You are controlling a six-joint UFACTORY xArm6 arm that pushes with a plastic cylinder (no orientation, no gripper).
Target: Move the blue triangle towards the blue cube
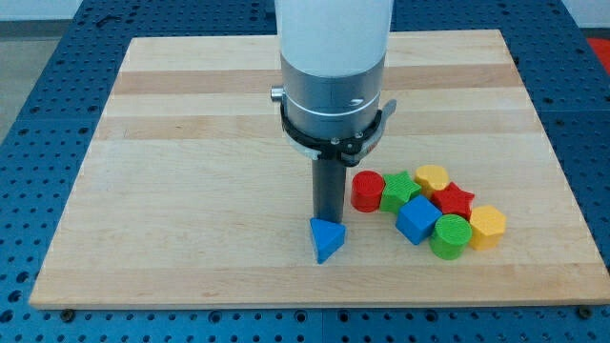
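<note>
Tip (329, 218) touching blue triangle (326, 238), blue cube (417, 219) rightward.

On the tabletop (172, 143), the blue triangle (326, 238) lies just below my tip (329, 217), touching or nearly so. To the tip's right, well apart from it, sits the blue cube (416, 220) in a cluster, with the red cylinder (367, 191) and green star (401, 189) above it and the green cylinder (450, 236) at its right.

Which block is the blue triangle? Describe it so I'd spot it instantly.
Find the wooden board, then the dark rod hanging at its middle. My tip sits right behind the blue triangle, which lies alone, left of the clustered blocks with the blue cube.
</note>
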